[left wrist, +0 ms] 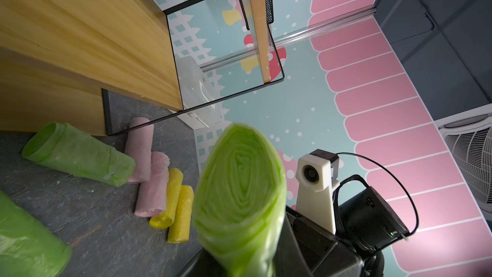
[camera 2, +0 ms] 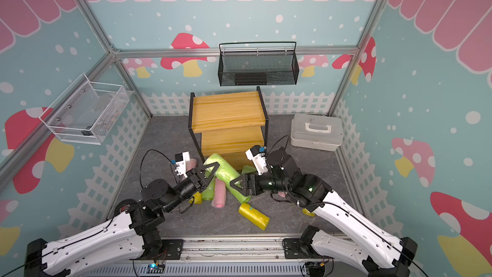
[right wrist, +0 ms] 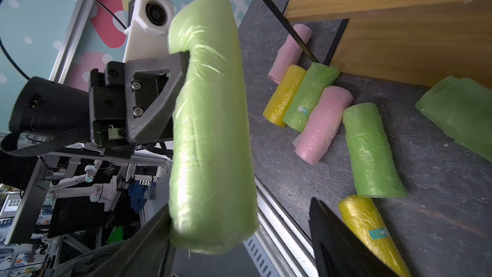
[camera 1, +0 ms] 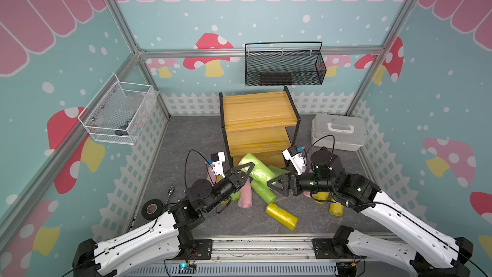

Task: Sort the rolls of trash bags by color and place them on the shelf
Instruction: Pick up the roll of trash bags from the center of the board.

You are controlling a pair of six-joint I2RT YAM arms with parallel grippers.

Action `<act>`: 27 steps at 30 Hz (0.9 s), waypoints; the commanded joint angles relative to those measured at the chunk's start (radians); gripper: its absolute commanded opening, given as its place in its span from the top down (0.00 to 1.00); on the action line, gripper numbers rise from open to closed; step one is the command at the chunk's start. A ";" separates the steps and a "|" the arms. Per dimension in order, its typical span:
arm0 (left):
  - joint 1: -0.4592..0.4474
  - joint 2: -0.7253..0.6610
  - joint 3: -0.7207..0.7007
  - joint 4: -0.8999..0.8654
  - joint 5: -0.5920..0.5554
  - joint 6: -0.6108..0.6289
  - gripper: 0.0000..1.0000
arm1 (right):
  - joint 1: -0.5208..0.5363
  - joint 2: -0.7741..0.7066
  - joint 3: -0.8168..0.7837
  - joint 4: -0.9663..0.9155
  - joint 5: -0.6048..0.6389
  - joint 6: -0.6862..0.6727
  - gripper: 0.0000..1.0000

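Green roll points into right jaws.

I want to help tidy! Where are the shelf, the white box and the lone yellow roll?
shelf (camera 1: 259, 109): in a top view, middle of top board
white box (camera 1: 339, 135): in a top view, lid below the handle
yellow roll (camera 1: 281, 215): in a top view, middle of roll

Left claw clamped tight; right claw spread wide.
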 commanded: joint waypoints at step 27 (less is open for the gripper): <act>-0.002 -0.048 -0.049 0.130 -0.018 -0.046 1.00 | 0.010 -0.023 -0.016 0.200 -0.061 0.015 0.22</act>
